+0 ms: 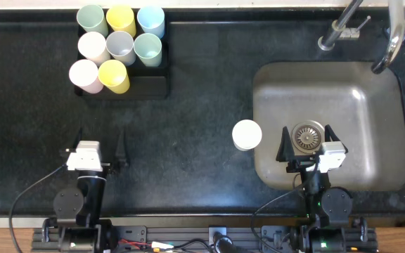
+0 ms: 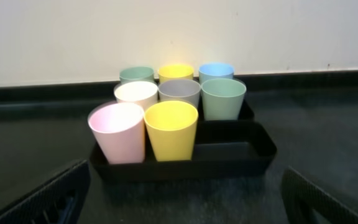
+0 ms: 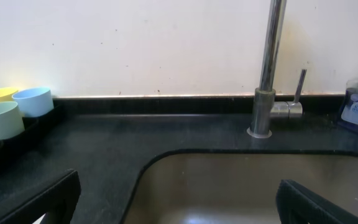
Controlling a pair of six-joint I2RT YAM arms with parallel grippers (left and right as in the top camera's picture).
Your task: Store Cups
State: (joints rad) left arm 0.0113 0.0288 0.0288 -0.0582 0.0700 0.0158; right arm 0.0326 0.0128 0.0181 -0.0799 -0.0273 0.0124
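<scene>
1. Gripper state. My left gripper [image 1: 100,145] is held raised at the near left of the counter [image 1: 202,91], its jaws spread wide with nothing between them. My right gripper [image 1: 308,140] sits over the near left part of the sink [image 1: 371,84], equally wide and also empty.

2. Location of the work item. One white cup [image 1: 247,134] stands alone on the counter, just beside the sink's left rim and just left of my right gripper. I cannot tell whether its mouth faces up or down.

3. Destination. The tray [image 1: 157,88] lies at the far left of the counter. The stored cups [image 1: 120,48] number eight. The free place is at the tray's near right corner, beside the yellow cup [image 1: 114,76].

4. Handling assessment. The white cup looks like thin, rigid plastic, so it is probably light and easy to tip. Its wall looks smooth and tapered, so a loose grip may slide along it.

5. Recommended hold. Close across the body, about mid-height, with moderate force. Pinching the rim is the alternative.
</scene>
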